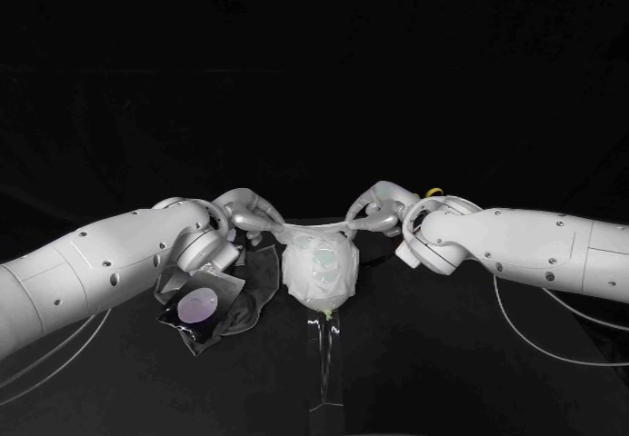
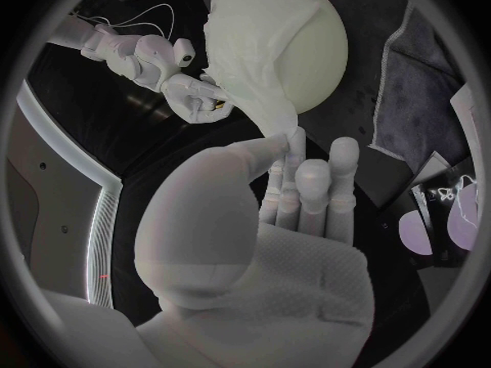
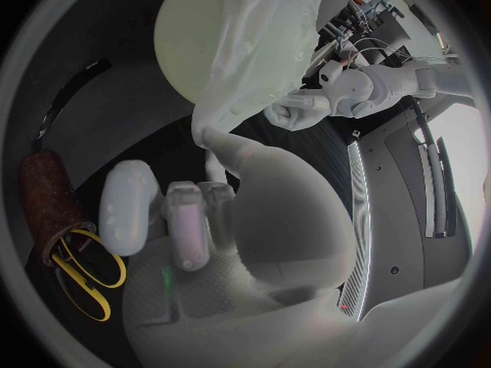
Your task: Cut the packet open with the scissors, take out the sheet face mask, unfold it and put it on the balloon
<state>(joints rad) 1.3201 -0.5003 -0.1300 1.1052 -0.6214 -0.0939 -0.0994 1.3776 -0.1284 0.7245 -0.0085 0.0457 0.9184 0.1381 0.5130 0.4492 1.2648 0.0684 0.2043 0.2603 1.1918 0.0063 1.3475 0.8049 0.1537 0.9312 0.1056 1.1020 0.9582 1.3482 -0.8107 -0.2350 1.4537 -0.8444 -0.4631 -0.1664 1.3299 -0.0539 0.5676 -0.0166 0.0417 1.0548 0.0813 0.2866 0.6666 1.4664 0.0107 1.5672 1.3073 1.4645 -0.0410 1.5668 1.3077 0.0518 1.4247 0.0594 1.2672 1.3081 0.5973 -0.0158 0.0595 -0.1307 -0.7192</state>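
Left hand (image 1: 244, 214): I pinched one top edge of the sheet mask (image 1: 319, 265).
Right hand (image 1: 380, 214): I pinched the opposite edge.
Sheet mask: it hung over the balloon (image 2: 323, 47), between my hands.
Around: the packet (image 1: 199, 309) lay by my left wrist.
Left wrist view: grey cloth (image 2: 409, 90) past the balloon.
Right wrist view: scissors (image 3: 84, 271), yellow-handled, in a brown cup.

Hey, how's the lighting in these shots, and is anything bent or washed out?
Head view: the black table goes nearly featureless, while the sheet face mask shows up bright. Left wrist view: the fisheye bends the light strip into a curve; the balloon is evenly lit. Right wrist view: same bending, with a washed-out bright patch at the circle's rim.
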